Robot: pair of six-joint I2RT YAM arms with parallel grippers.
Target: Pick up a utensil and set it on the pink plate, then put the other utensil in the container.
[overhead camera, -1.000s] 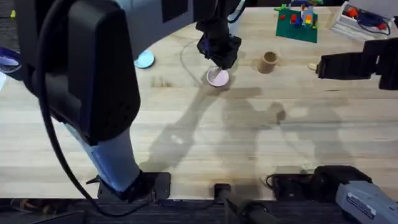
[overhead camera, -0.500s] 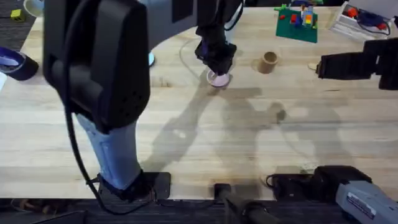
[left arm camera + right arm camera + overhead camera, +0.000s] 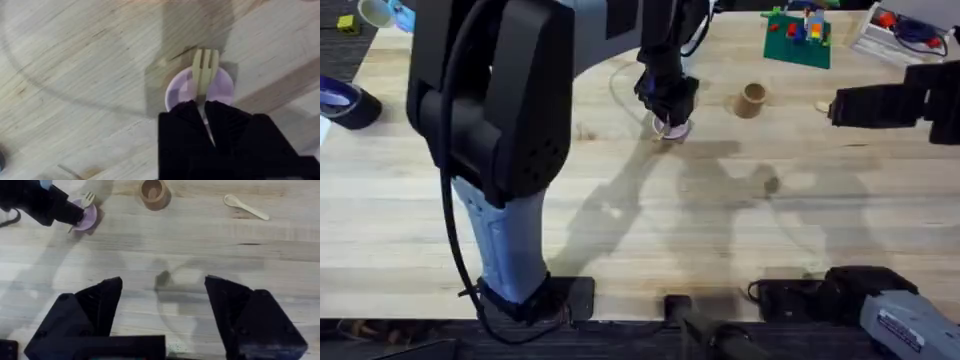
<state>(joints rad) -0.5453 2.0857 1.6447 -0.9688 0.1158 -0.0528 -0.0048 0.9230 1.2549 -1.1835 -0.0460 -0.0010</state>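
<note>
My left gripper (image 3: 204, 107) is shut on the handle of the wooden fork (image 3: 205, 70). The fork lies across the pink plate (image 3: 222, 89) with its tines past the far rim. From overhead the left gripper (image 3: 667, 100) stands right over the pink plate (image 3: 673, 129). The tan container (image 3: 752, 99) stands upright to the plate's right. The wooden spoon (image 3: 822, 106) lies on the table beyond it, just before my right gripper (image 3: 836, 108). In the right wrist view that gripper (image 3: 162, 300) is open and empty, well short of the spoon (image 3: 246, 207) and container (image 3: 153, 192).
A green base with toy bricks (image 3: 798, 32) and a white tray (image 3: 905, 30) sit at the back right. A dark tape roll (image 3: 345, 100) lies at the far left. Bare wood spreads across the table's middle and front.
The left gripper has sunk a little closer onto the pink plate with the fork, and the left arm's bulk has shifted right in view. The right arm has not moved.
</note>
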